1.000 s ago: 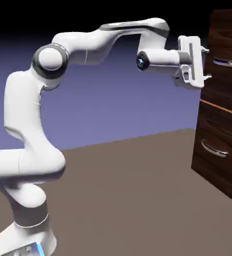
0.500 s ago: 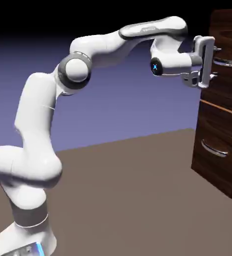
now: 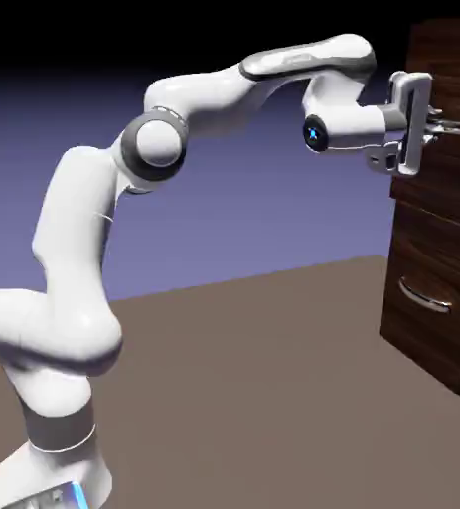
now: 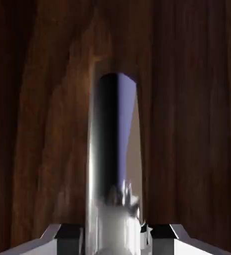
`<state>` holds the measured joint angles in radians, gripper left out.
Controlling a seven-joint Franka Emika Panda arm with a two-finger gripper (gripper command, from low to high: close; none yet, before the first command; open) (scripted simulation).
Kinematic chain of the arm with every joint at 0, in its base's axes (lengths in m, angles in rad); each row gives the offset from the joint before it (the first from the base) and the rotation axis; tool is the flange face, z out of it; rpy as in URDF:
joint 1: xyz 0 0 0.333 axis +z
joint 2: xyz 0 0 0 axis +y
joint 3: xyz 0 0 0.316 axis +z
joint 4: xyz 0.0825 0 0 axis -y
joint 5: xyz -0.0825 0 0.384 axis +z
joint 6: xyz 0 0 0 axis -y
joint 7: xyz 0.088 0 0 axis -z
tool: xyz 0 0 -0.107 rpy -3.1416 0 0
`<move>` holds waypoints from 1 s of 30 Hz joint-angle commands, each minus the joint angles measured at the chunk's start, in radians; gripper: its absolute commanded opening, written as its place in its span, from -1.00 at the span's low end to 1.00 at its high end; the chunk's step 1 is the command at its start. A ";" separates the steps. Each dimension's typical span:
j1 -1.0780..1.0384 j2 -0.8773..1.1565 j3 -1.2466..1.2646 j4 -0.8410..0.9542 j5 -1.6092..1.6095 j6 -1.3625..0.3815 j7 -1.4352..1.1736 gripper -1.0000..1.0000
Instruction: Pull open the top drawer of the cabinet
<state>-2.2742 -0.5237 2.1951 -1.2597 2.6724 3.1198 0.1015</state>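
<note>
Two fingers (image 4: 164,240) of mine are closed around the silver handle (image 4: 115,164), one on each side! The top drawer (image 3: 437,149) sits above the lower drawer (image 3: 432,288), over on the exterior view's right, its front jutting slightly forward.

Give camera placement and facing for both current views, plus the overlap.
Exterior view: fixed, off the robot, beside it; looks across the arm toward the cabinet at the picture's right. Shows base, full arm and the tool at the top drawer's handle.
Hand view: on the hand, looking along the tool at the top drawer's wood front. Only the finger tips show, at the bottom edge, either side of the bar.
Shared: top drawer front, its silver handle, the tool's finger tips.
</note>
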 commanded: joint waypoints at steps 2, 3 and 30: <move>0.072 0.026 -0.069 -0.060 0.043 -0.016 -0.044 -1.00; 0.108 0.039 -0.103 -0.088 0.062 -0.024 -0.064 -1.00; 1.087 0.111 -1.011 -0.594 0.224 -0.115 -0.264 -1.00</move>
<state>-1.1872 -0.4127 1.1843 -1.8534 2.8964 3.0043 -0.1616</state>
